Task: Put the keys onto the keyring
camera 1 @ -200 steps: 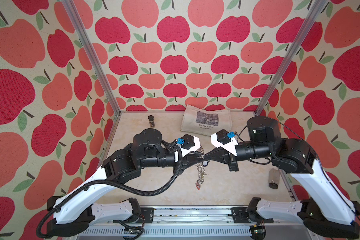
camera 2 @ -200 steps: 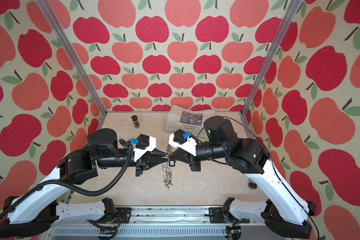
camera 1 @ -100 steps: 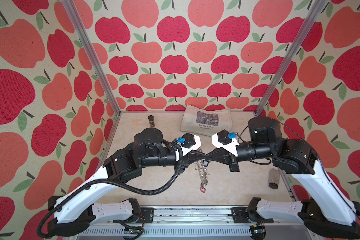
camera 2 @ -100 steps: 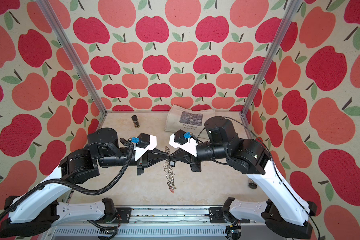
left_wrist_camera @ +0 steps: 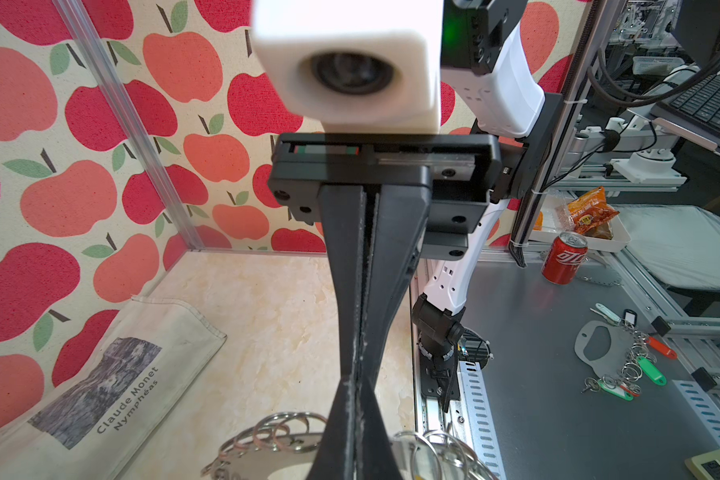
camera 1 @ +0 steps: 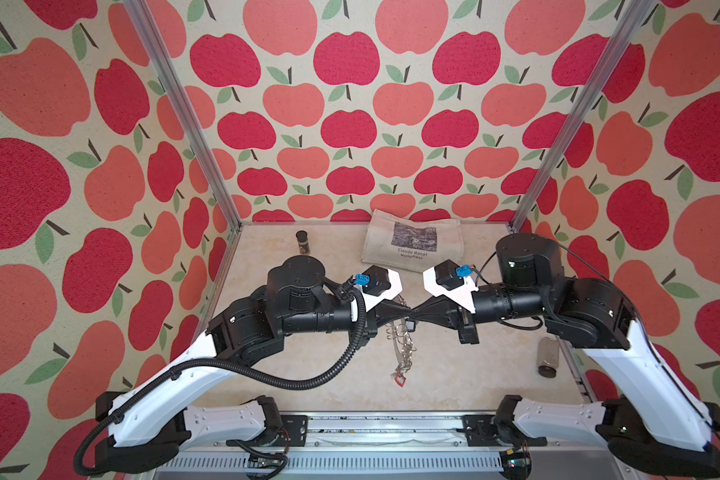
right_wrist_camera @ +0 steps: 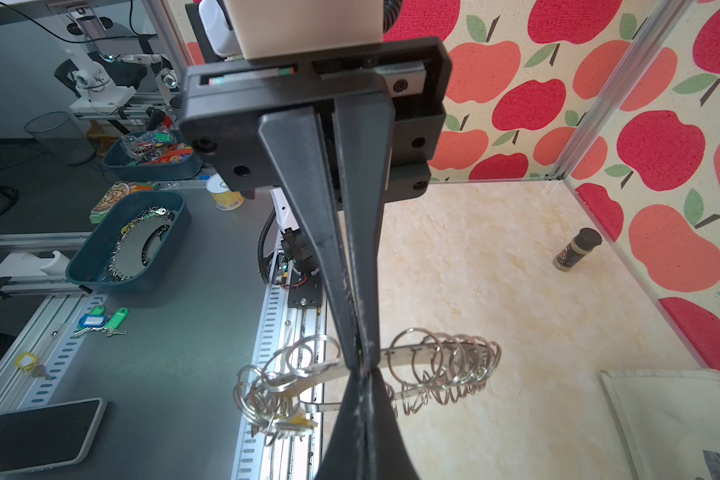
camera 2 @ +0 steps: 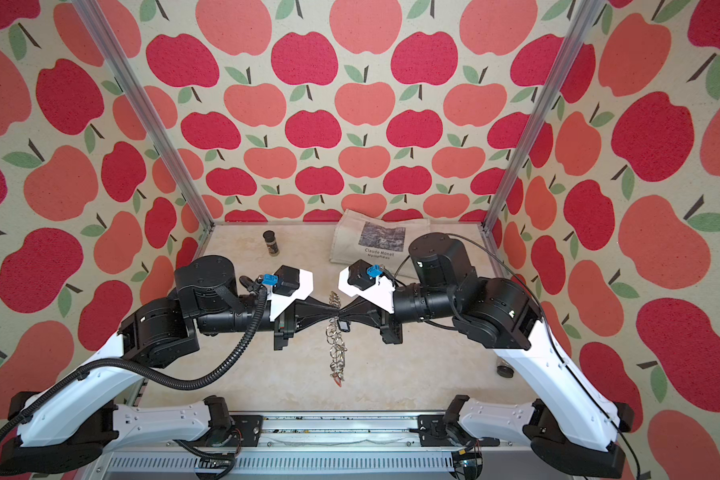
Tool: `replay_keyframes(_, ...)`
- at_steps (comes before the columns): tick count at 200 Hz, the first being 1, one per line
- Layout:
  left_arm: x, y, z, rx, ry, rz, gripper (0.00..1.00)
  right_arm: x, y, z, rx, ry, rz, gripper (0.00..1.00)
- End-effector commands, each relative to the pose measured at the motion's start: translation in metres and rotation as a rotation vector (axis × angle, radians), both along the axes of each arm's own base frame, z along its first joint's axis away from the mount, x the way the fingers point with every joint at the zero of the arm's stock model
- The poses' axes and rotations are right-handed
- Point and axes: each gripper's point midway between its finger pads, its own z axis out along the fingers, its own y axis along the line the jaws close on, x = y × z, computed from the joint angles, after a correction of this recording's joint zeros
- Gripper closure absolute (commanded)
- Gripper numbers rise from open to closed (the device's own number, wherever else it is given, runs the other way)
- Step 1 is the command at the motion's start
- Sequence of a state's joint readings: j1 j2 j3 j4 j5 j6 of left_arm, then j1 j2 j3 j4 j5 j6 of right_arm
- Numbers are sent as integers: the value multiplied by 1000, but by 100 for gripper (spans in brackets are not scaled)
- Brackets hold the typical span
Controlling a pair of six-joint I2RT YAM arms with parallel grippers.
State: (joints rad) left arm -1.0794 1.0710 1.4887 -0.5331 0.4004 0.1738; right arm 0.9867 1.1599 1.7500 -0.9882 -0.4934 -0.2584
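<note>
— Grippers first: how do the jaws stand?
— The left gripper [camera 1: 406,311] and right gripper [camera 1: 416,310] meet tip to tip at the centre of both top views. Each pair of jaws is pinched narrow on the rim of the keyring [camera 1: 403,353].
— Where does it hang?
— Edge-on below the tips, above the table [camera 1: 308,374], with a red-framed tag [camera 1: 400,379] lowest.
— And the key?
— The black-tagged key [camera 1: 408,325] sits just under the tips among the wire rings [right_wrist_camera: 454,361]. Its blade is too small to make out.
</note>
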Motion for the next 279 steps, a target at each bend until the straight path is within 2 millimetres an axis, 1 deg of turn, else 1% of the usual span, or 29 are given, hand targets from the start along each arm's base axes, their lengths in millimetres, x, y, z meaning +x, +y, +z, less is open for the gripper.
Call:
replay_keyframes(1,2,4,17,-94,-70,23,100,-1,-2,19,73,-61,-5,81)
replay_keyframes(16,2,9,30,-166,-116,35,100,-1,-6,22,89,-74,-23,75)
replay_keyframes(29,0,13,39,-216,-149,35,100,-1,-9,27,108,-82,-36,72)
replay_keyframes(53,-3,15,50,-278,-188,25,100,-2,-11,33,142,-88,-46,71)
replay_keyframes(106,-11,17,69,-391,-244,-17,100,-3,-6,43,202,-88,-33,71)
replay_keyframes(128,-13,17,75,-420,-255,-30,100,-4,-6,47,215,-91,-26,73)
replay_keyframes(185,-14,17,82,-460,-274,-34,100,-6,-4,48,227,-76,-12,80)
replay_keyframes(279,-14,13,82,-464,-278,-47,100,-6,-4,54,256,-85,-10,82)
